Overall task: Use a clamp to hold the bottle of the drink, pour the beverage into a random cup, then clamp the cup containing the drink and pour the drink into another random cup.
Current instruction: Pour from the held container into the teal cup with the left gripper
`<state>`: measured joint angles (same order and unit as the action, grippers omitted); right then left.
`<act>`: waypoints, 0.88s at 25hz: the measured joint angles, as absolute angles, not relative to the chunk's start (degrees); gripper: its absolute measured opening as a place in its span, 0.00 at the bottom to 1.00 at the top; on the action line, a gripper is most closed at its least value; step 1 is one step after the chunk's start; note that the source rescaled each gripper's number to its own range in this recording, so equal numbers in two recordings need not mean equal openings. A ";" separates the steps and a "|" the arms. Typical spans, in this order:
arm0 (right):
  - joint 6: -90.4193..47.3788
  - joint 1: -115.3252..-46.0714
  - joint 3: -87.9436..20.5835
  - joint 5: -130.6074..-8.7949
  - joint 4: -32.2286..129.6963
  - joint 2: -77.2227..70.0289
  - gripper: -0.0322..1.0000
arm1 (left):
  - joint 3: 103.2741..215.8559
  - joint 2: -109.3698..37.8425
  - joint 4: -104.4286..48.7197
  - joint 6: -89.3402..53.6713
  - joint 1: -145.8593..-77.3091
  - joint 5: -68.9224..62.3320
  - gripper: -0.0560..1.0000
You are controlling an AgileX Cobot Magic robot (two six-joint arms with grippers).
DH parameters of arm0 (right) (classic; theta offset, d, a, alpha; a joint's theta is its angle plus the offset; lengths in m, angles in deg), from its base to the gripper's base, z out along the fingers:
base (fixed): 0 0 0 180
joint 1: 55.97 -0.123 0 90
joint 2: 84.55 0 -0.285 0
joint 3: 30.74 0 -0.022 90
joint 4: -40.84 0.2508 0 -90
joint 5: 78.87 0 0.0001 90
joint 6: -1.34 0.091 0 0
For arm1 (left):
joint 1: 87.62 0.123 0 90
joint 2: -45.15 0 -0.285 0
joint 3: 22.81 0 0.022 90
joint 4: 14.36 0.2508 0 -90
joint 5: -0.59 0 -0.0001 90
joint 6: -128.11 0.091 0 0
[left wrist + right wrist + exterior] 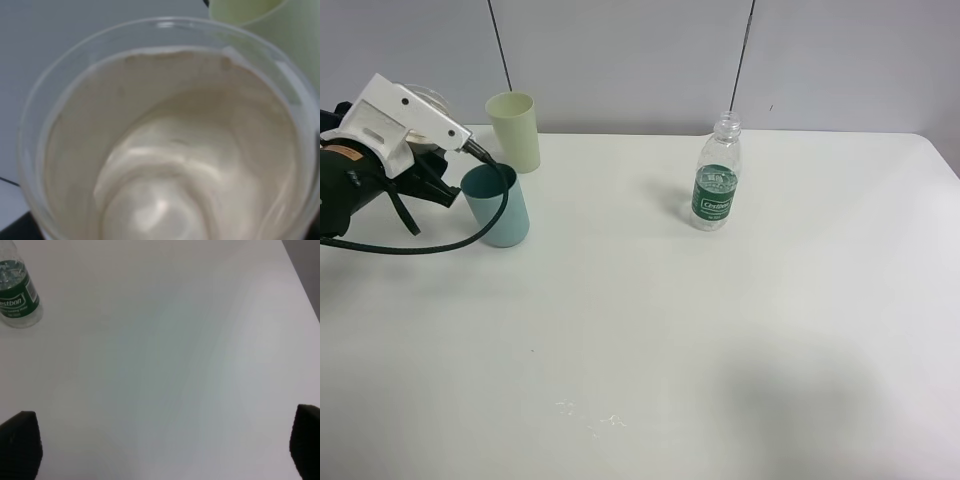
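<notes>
My left gripper [432,178] is at the far left, beside the blue cup [497,206], and seems shut on a clear plastic cup [428,96] that shows just behind the white wrist mount. That clear cup [165,145] fills the left wrist view, which looks into its mouth; my dark gripper fingers show at its lower corners. A pale green cup [515,130] stands behind the blue one and also shows in the left wrist view [250,12]. The uncapped, green-labelled bottle [718,178] stands upright at centre right, also in the right wrist view [17,295]. My right gripper [160,450] is open and empty.
The white table [650,340] ends near the right side of the exterior view. A black cable [440,245] loops from the left arm in front of the blue cup. Small white specks [590,418] lie near the front.
</notes>
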<state>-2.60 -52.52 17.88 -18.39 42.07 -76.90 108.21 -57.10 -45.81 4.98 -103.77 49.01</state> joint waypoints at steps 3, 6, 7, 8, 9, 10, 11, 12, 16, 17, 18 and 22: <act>-2.60 -52.52 17.88 -18.39 42.07 -76.90 1.00 | 108.21 -57.10 -44.44 7.11 -103.77 48.74 0.09; -2.60 -52.52 17.88 -18.39 42.07 -76.90 1.00 | 108.21 -57.10 -42.53 8.32 -103.77 48.33 0.09; -2.60 -52.52 17.88 -18.39 42.07 -76.90 1.00 | 108.21 -57.10 -41.90 8.49 -103.77 48.31 0.09; -2.60 -52.52 17.88 -18.39 42.07 -76.90 1.00 | 108.21 -57.10 -41.19 8.60 -103.77 48.31 0.09; -2.60 -52.52 17.88 -18.39 42.07 -76.90 1.00 | 108.21 -57.10 -40.52 8.60 -103.77 48.17 0.09; -2.60 -52.52 17.88 -18.39 42.07 -76.90 1.00 | 108.21 -57.10 -39.79 8.72 -103.77 47.99 0.09; -2.60 -52.52 17.88 -18.39 42.07 -76.90 1.00 | 108.21 -57.10 -39.22 9.08 -103.77 47.74 0.09; -2.60 -52.52 17.88 -18.39 42.07 -76.90 1.00 | 108.21 -57.10 -38.42 9.60 -103.77 47.19 0.09; -2.60 -52.52 17.88 -18.39 42.07 -76.90 1.00 | 108.21 -57.10 -37.23 11.81 -103.77 45.41 0.09; -2.60 -52.52 17.88 -18.39 42.07 -76.90 1.00 | 108.21 -57.10 -37.16 11.91 -103.77 45.35 0.09; -2.60 -52.52 17.88 -18.39 42.07 -76.90 1.00 | 108.21 -57.10 -37.12 12.03 -103.77 45.35 0.09; -2.60 -52.52 17.88 -18.39 42.07 -76.90 1.00 | 108.21 -57.10 -37.12 13.50 -103.77 45.35 0.09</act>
<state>-2.60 -52.52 17.88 -18.39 42.07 -76.90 108.21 -57.10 -37.12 13.50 -103.77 45.35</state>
